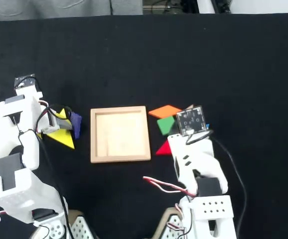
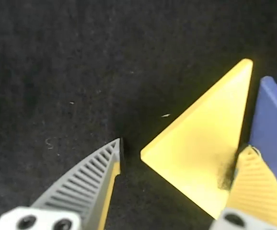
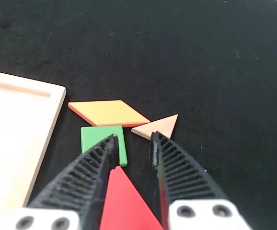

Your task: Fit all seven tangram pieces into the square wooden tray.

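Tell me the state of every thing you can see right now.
wooden tray: empty
yellow triangle: flat, outside tray
blue piece: outside tray
orange parallelogram: flat, outside tray
green square: flat, outside tray
peach triangle: flat, outside tray
red triangle: flat, outside tray
left gripper: open, straddling yellow triangle
right gripper: open, over red triangle

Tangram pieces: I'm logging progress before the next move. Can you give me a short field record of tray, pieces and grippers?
tray: wooden tray, nothing in it
left gripper: open, astride a yellow triangle corner
right gripper: narrowly open, above red triangle
near left gripper: yellow triangle, blue piece
near right gripper: orange parallelogram, green square, red triangle, pale triangle
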### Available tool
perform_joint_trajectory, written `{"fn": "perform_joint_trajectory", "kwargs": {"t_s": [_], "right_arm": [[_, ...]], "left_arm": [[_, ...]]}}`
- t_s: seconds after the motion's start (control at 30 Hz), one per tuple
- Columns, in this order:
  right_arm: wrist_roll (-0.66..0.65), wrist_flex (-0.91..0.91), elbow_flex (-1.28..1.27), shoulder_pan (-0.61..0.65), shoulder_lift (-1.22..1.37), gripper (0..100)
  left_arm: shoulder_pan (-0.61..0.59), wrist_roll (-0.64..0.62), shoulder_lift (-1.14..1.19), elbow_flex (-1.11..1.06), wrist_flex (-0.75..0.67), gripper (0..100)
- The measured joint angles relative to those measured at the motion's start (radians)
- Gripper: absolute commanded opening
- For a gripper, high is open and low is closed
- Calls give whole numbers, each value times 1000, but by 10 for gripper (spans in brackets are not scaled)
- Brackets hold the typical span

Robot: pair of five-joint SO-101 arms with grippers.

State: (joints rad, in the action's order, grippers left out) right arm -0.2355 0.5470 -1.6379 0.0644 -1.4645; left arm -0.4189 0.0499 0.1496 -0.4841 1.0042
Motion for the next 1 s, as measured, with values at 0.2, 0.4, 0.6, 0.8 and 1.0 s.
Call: {"fn": "perform_joint_trajectory", "kwargs": {"t_s": [0.2,0.4,0.6,0.8,1.0], "right_arm": [[0,0,0,0,0,121],[0,0,0,0,0,121],[0,0,0,0,0,121],[0,0,0,0,0,121],[0,0,0,0,0,121]], "left_arm": [[-5,-23,0,0,0,363],[15,-44,0,0,0,363],[60,-46,69,43,12,323],[61,-78,158,167,121,287],[61,-107,181,196,135,283]]}}
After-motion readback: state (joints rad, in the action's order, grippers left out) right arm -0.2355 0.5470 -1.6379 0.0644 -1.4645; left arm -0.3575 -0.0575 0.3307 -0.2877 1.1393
